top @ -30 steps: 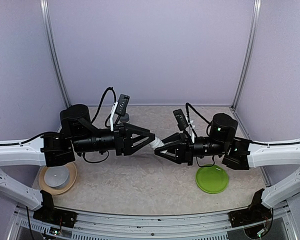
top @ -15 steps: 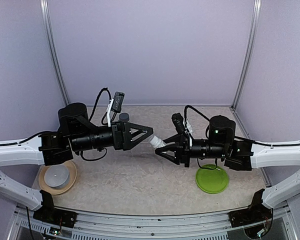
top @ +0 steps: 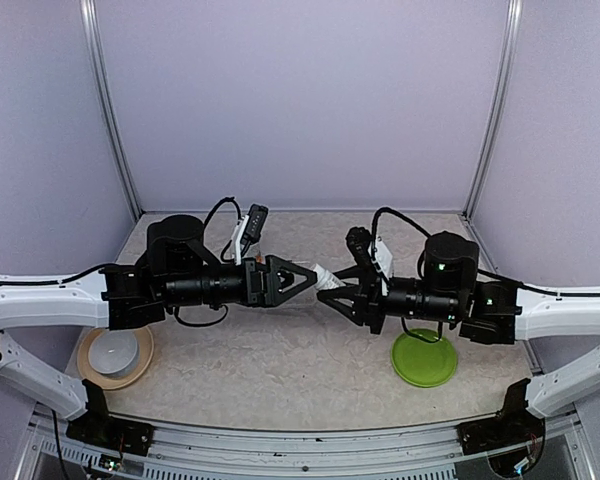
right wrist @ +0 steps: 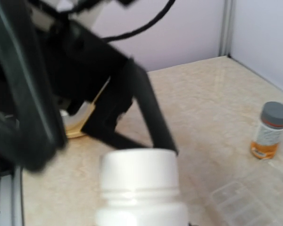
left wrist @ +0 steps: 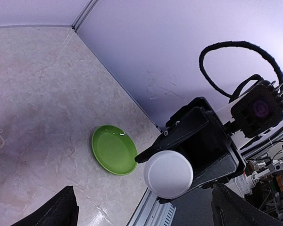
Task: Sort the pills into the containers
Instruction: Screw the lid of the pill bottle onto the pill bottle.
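My right gripper (top: 332, 292) is shut on a small vial with a white cap (right wrist: 139, 181) and holds it tilted above the table, cap toward the left arm. In the left wrist view the round cap (left wrist: 168, 173) faces the camera, with the right gripper's black fingers (left wrist: 198, 141) behind it. My left gripper (top: 305, 278) is open wide, its fingers (right wrist: 148, 113) standing on either side of the cap without touching it. A clear bottle with a gray cap and orange label (right wrist: 270, 131) stands on the table. No pills show.
A flat green plate (top: 424, 358) lies under the right arm. A white bowl on a tan plate (top: 114, 354) sits at the near left. A clear pill organizer (right wrist: 245, 202) lies close to the gray-capped bottle. Purple walls close in the back and sides.
The left jaws have opened wide. The left arm has dropped lower and come back in, so its fingers now flank the cap. The right gripper has kept hold of the vial.
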You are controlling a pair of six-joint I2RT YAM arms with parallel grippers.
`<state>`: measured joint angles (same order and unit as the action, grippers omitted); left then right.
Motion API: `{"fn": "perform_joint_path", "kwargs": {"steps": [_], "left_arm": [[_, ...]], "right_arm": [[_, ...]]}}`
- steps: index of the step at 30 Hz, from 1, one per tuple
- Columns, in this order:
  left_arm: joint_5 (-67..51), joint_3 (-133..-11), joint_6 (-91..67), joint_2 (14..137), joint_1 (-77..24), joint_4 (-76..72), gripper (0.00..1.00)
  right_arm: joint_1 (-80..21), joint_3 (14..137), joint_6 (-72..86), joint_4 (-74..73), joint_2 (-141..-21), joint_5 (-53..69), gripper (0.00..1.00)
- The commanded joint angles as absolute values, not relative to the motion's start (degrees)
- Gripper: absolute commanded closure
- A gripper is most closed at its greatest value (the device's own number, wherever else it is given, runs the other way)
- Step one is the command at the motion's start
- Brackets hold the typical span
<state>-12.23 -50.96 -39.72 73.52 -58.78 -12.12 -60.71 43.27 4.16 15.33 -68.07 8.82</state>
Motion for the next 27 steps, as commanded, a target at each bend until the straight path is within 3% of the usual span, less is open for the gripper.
{"fn": "perform_joint_path", "kwargs": {"steps": [1, 10, 27], "left_arm": [[-14.06, -53.27, -40.79, 74.44, -58.62, -11.92, 0.05], [-13.86, -54.82, -40.80, 75.54, -58.62, -11.78, 0.07], [-15.45, -53.53, -41.16, 76.46, -58.62, -13.84, 0.30]], "right_arm": [[-61.78, 45.23, 0.47, 12.58, -66.56, 3.47, 0.90], [-63.96, 46.56, -2.14, 10.73, -68.14, 0.98, 0.90], [-66.13, 47.03, -3.52, 10.98, -70.99, -1.20, 0.90]]}}
